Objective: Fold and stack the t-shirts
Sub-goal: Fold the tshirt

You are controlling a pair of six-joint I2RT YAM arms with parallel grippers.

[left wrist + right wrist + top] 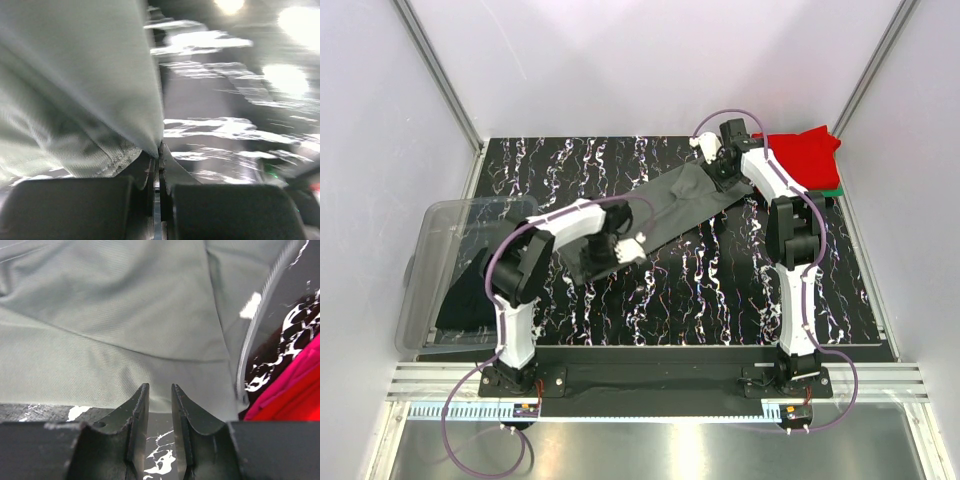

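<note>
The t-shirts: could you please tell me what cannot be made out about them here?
- Top view: the right hand covers the far end of the dark grey t-shirt; whether it grips is unclear.
- Top view: the green t-shirt shows only an edge under the red t-shirt.
- Top view: the black cloth in the tub sits partly behind the left arm; count unknowable.

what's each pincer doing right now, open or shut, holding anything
Left pincer: closed, pinching the hem of the dark grey cloth t-shirt.
Right pincer: slightly open, nothing in the gap, tips at the same shirt's edge.
</note>
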